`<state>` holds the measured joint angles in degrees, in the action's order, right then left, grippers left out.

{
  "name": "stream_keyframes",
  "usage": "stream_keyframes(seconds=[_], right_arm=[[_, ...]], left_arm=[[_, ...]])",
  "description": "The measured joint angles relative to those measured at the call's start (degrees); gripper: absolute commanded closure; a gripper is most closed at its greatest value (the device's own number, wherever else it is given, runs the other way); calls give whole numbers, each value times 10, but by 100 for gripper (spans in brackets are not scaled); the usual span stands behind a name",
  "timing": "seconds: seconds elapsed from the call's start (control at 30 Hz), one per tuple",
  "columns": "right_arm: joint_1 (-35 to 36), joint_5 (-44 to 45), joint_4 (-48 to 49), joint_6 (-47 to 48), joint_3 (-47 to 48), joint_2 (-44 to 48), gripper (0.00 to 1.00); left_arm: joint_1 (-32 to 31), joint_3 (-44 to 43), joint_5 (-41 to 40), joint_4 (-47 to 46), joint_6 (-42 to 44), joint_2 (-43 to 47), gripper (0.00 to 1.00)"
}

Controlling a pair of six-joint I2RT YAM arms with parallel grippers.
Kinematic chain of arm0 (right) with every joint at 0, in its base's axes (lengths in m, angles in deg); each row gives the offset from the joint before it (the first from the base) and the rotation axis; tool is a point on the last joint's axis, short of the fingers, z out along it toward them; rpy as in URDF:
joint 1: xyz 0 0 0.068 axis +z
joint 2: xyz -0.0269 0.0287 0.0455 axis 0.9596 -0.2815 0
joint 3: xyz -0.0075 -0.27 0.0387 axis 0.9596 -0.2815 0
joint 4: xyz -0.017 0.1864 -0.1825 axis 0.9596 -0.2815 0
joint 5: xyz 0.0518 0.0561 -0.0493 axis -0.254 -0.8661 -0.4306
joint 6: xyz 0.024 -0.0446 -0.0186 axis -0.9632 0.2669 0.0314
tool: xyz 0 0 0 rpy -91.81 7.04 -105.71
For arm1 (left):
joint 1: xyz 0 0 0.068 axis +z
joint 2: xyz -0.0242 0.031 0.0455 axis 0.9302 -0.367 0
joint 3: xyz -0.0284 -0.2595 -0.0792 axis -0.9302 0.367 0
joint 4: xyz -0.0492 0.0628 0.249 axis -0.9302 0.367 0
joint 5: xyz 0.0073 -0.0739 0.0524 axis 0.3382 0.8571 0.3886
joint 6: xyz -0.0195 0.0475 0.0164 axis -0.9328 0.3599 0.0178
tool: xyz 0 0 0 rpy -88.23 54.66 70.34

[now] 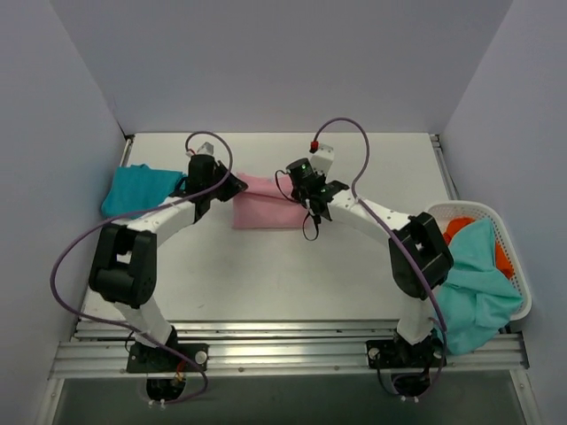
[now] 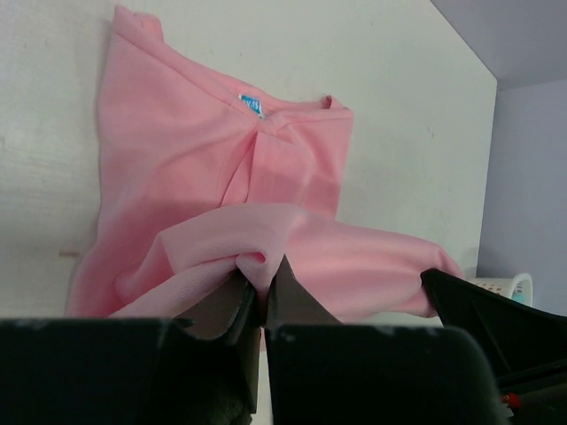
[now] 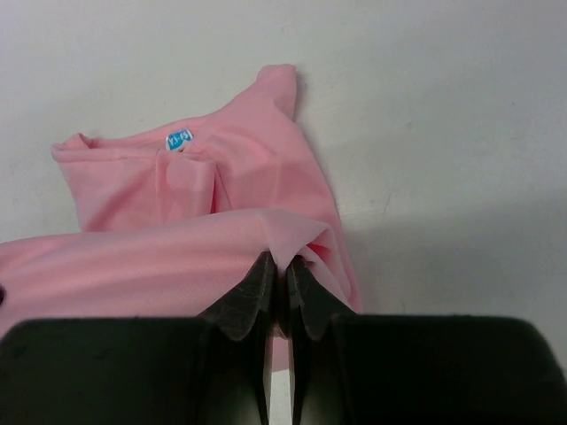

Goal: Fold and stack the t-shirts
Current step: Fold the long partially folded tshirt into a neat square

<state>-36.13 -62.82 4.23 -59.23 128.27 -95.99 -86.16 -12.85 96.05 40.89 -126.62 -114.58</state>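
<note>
1. White table (image 1: pixel 292 274) laid out flat and matte, evenly lit (only soft shadows on it).
2. A plain lilac-grey back wall (image 1: pixel 283 62), left wall (image 1: pixel 44 177) and right wall (image 1: pixel 523 106) box it in.
3. Aluminium rails (image 1: pixel 292 341) run along the near edge, with dark floor (image 1: pixel 283 403) below.

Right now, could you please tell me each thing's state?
pink t-shirt: partly folded, pinched at two spots.
left fingers: shut on the pink t-shirt.
right fingers: shut on the pink t-shirt.
teal t-shirt: lying untouched, far left.
basket: holds clothes, light teal garment draped over its rim.
</note>
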Motion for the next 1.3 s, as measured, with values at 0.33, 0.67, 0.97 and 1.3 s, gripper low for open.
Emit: stream_keyframes(seconds=[0.33,0.67,0.97,1.3], right_arm=[[-141,-54,-82,26,545,-394,0],[-201,-74,-53,38,287,-237,0],[-113,-71,66,49,104,7,0],[-112,-56,72,18,-179,195,0]], left_arm=[[82,-549,148,27,-3,-435,6],[160,-445,205,10,-52,-359,6],[136,-184,136,-89,-105,-90,6],[-80,82,-103,-190,-264,-78,6]])
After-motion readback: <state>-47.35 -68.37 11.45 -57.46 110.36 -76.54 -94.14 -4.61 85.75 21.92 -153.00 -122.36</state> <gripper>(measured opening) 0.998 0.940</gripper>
